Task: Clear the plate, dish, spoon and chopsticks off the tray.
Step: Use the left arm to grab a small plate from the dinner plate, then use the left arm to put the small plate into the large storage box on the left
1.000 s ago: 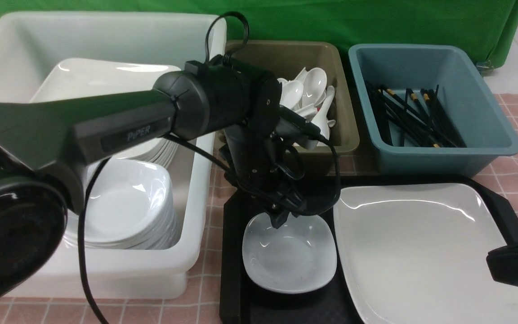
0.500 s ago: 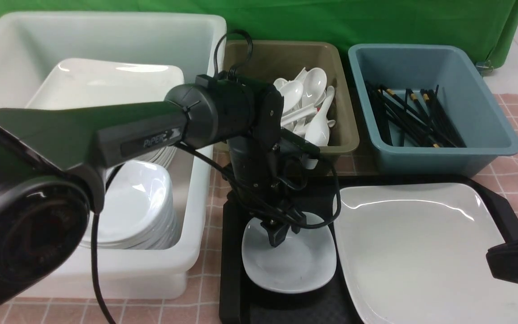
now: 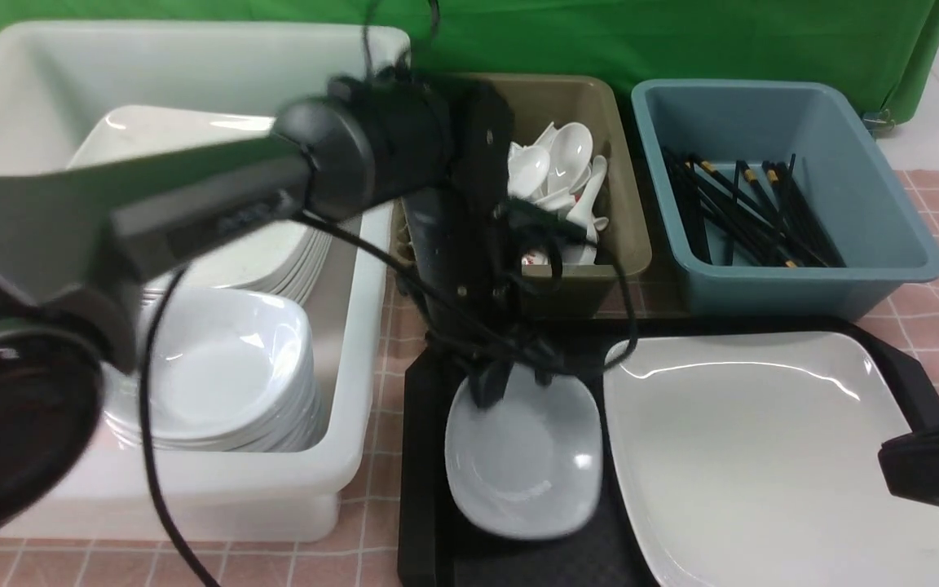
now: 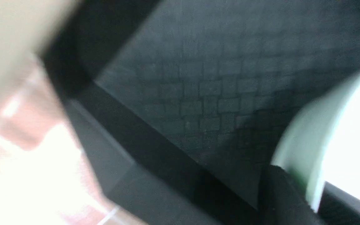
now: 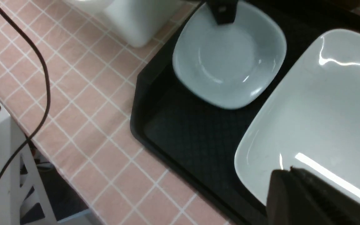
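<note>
Dish removal: left claw (image 3: 491,386) pinches the dish (image 3: 522,461) rim, dish sloping below it. Next: lift clear of tray (image 3: 425,497), toward tub (image 3: 355,456) left of the claw.

- Left arm (image 3: 217,214): there's a lettered strip (image 3: 248,218) on its side, but it's smeared by blur and can't be read.
- Olive tub (image 3: 631,244): a small red mark (image 3: 531,259) on something white inside, too tiny to make out.
- Wrist views: nothing readable.
</note>
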`<move>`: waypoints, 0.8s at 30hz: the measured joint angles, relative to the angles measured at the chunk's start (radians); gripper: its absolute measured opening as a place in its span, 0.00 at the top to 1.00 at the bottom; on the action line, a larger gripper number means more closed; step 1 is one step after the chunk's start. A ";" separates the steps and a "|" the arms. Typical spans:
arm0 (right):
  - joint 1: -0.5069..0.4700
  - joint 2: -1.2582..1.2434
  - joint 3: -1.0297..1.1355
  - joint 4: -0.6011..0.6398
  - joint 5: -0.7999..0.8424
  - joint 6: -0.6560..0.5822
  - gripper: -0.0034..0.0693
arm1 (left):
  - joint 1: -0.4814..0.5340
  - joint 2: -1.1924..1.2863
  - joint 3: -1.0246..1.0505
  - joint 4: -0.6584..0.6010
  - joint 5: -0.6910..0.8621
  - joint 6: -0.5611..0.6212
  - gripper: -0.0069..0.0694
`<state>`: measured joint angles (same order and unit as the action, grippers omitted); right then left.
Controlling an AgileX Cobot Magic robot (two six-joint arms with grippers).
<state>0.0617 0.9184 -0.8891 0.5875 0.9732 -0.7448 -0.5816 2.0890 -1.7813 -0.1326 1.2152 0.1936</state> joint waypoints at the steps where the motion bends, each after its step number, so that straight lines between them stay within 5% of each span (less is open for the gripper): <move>1: 0.000 0.001 -0.015 0.009 0.008 0.000 0.91 | 0.000 -0.035 -0.008 -0.008 -0.001 -0.004 0.89; 13: 0.022 0.047 -0.273 0.137 0.097 -0.040 0.91 | 0.093 -0.329 -0.010 -0.112 0.006 -0.042 0.90; 18: 0.202 0.178 -0.421 0.143 0.106 -0.041 0.91 | 0.334 -0.530 0.075 -0.227 -0.002 -0.047 0.90; 24: 0.451 0.302 -0.487 -0.015 0.016 0.072 0.91 | 0.627 -0.709 0.359 -0.309 -0.083 -0.045 0.90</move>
<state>0.5130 1.2202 -1.3766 0.5725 0.9891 -0.6731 0.0450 1.3802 -1.4223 -0.4416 1.1322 0.1483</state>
